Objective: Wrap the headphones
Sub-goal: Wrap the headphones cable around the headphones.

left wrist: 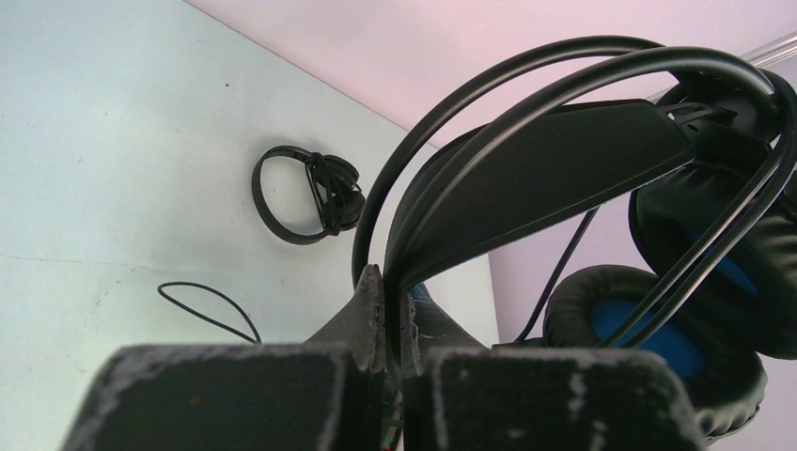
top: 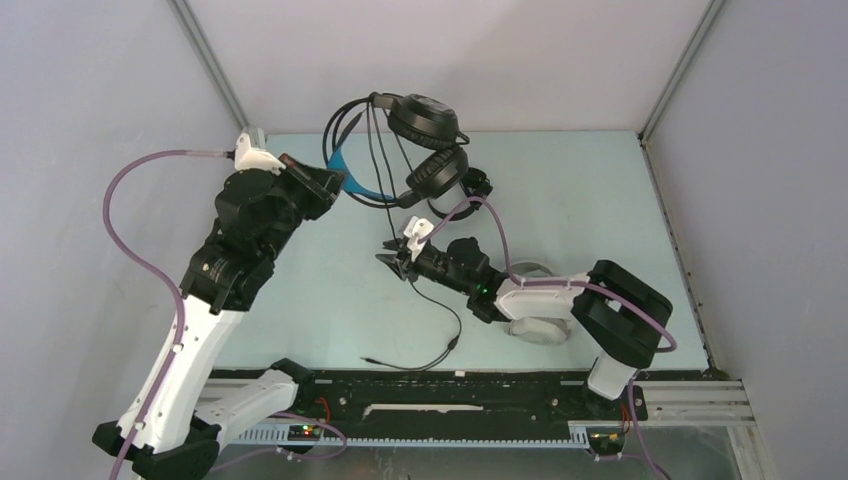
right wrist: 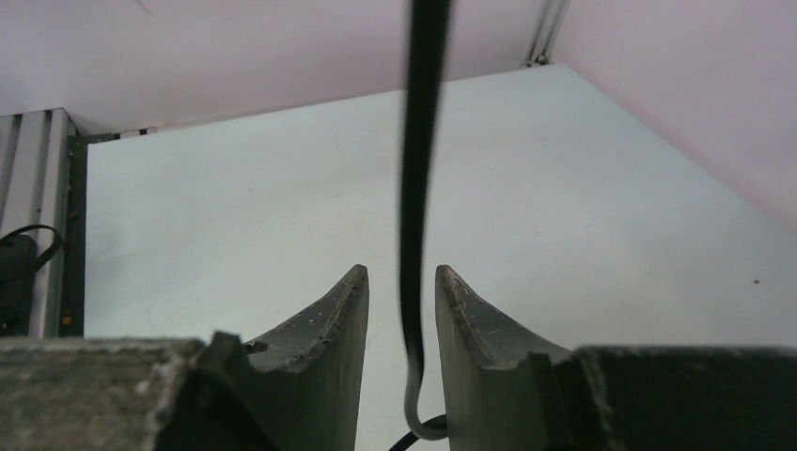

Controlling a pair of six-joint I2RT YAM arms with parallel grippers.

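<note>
1. Pinching black headset (top: 428, 125) by its band with left claw (left wrist: 387, 284), pressed together hard on it.
2. Holding that headset up off the table (top: 330, 310), at 12 o'clock in top view; cups at 3 o'clock from the claw, blue lining showing inside.
3. Spread apart at right claw (right wrist: 401, 277), straddling the cable (right wrist: 420, 141) with a gap on both sides, not gripping it.
4. Hanging from the headset down through right claw near table centre, then trailing toward 6 o'clock, plug end lying near the front rail.
5. Lying flat on the table, well apart from left claw: small headset (left wrist: 305, 193), at 10 o'clock in left wrist view.
6. Tucked under right arm at 4 o'clock in top view: white headset (top: 535, 328), mostly hidden.
</note>
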